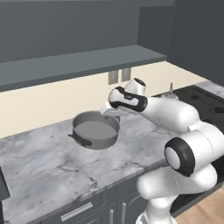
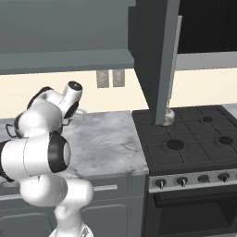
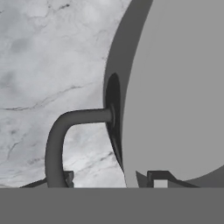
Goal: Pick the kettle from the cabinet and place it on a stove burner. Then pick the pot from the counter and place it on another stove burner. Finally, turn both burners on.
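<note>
Gripper over the pot's edge on the counter; kettle on the cooktop.

The pot (image 1: 95, 130) sits on the marble counter (image 1: 52, 166), grey, wide, no lid, one dark side handle toward the near left. The arm reaches from the lower right, and the gripper (image 1: 106, 108) hangs at the pot's far right rim. In the hand view the two fingertips (image 3: 160, 179) stand apart, one on each side of the pot's wall by its looped side handle (image 3: 65, 131); contact cannot be made out. The kettle (image 2: 167, 116) stands on the black cooktop (image 2: 194, 139) at the back left burner, partly behind the open cabinet door (image 2: 155, 55).
</note>
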You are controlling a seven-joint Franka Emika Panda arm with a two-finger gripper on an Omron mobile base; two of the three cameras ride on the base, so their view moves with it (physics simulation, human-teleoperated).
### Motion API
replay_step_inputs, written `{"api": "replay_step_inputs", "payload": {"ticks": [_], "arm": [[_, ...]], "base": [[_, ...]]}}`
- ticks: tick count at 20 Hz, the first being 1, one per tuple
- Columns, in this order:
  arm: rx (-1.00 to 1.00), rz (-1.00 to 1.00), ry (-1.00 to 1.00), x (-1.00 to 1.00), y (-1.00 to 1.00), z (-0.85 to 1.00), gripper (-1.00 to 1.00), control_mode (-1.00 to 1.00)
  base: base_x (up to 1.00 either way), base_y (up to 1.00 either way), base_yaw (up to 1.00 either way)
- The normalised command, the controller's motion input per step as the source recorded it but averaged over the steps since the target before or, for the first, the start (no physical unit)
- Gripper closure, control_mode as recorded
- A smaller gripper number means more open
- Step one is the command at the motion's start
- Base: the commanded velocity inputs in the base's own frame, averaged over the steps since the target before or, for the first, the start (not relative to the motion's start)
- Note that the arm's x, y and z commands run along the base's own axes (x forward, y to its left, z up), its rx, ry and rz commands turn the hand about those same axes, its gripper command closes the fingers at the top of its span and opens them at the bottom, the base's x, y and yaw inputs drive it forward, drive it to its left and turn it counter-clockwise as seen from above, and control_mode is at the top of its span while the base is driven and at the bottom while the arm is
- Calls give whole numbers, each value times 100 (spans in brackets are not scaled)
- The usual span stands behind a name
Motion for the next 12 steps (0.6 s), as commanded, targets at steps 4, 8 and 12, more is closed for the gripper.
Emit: {"api": "replay_step_inputs", "payload": {"ticks": [4,8,12], "arm": [[0,0,0,-28,-14,27,100,-100],[0,0,0,-33,-21,13,100,-100],[0,0,0,-37,-26,1,100,-100]], "base": [[0,0,0],[0,0,0],[0,0,0]]}}
